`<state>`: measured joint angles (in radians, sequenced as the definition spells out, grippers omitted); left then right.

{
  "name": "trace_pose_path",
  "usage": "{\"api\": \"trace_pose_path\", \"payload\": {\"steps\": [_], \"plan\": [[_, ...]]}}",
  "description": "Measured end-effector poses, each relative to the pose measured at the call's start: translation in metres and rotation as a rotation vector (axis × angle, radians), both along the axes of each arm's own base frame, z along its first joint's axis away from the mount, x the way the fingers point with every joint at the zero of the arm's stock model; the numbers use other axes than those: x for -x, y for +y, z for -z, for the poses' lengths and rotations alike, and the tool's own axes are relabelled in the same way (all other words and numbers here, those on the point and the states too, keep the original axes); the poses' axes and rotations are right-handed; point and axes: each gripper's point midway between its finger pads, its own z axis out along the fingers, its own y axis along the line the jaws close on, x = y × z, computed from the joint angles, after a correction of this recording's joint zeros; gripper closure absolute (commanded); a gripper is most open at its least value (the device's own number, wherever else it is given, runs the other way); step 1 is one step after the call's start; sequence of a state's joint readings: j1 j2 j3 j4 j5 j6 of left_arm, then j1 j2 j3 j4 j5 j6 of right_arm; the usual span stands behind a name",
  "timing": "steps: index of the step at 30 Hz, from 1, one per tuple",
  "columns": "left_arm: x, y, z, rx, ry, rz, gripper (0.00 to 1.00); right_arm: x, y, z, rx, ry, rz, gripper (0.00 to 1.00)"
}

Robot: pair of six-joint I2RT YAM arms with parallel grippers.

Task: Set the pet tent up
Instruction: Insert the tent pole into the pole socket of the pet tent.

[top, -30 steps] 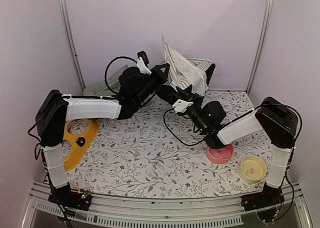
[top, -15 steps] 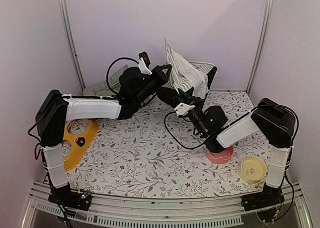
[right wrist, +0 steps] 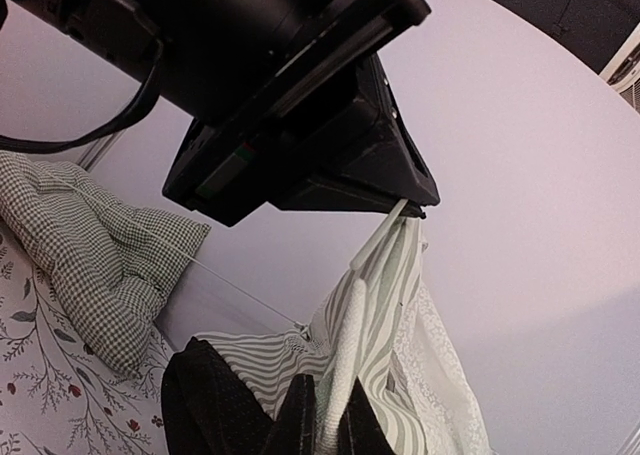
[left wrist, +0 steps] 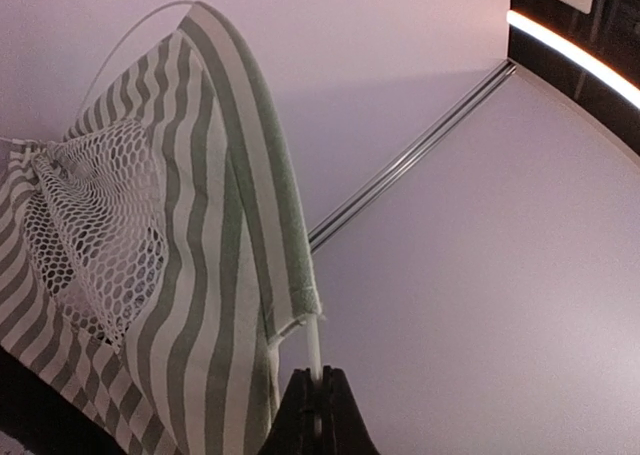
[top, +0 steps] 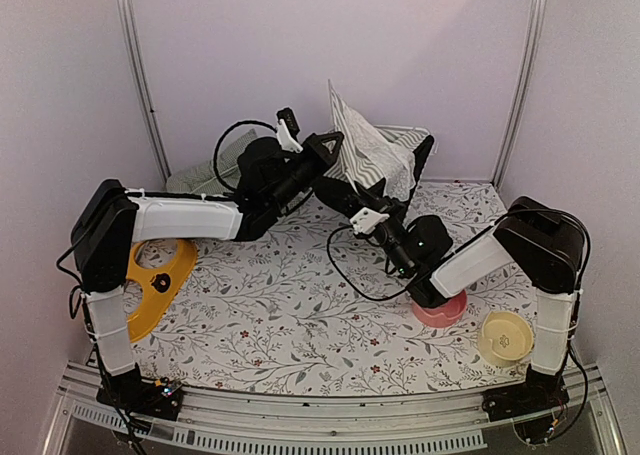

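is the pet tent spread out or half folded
Half folded: the pet tent hangs crumpled, one striped corner lifted by the left hand pinching its thin edge, the right hand gripping a white pole.

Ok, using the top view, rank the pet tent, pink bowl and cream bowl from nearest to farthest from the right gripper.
1. pet tent, pinched in the right gripper, far centre.
2. pink bowl, near right.
3. cream bowl, near-right corner.
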<state>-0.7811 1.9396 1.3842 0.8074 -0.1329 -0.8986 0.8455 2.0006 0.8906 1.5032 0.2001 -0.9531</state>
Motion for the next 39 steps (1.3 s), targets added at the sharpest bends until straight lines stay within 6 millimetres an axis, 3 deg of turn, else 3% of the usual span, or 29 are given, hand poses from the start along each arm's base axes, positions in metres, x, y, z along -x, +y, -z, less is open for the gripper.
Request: {"api": "trace_pose_path", "payload": {"steps": [12,39], "plan": [[-0.008,-0.003,0.011,0.006,0.007,0.012,1.00,-0.001,0.000,0.005,0.004,0.016,-0.002,1.00],[-0.009,-0.010,0.004,-0.006,0.004,0.035,1.00,-0.002,0.000,0.005,-0.005,0.014,0.003,1.00]]}}
